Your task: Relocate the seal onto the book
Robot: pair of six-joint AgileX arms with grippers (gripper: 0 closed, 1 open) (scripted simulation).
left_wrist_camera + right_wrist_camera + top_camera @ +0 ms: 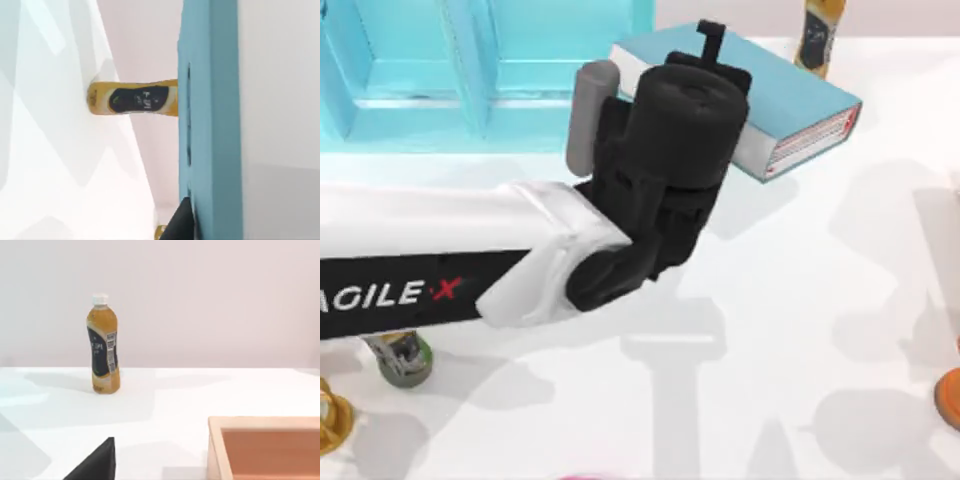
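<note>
The teal-blue book (pixel 800 95) is held up off the table by my left gripper, toward the back, right of centre, its white page edges facing front right. My left arm reaches in from the left, and its black wrist covers the book's left part. My left gripper (pixel 709 42) pokes out past the wrist over the book's far edge. In the left wrist view the book's (pixel 210 125) cover is very close. The seal is hidden. My right gripper (pixel 97 466) shows as a dark tip low in the right wrist view, over bare table.
A light-blue shelf unit (pixel 470 60) stands at the back left beside the book. A yellow tea bottle (pixel 817 35) stands behind the book. Another bottle (pixel 400 358) and a gold object (pixel 330 420) sit front left. An orange thing (pixel 950 395) is at the right edge, a wooden box (pixel 265 445) near the right gripper.
</note>
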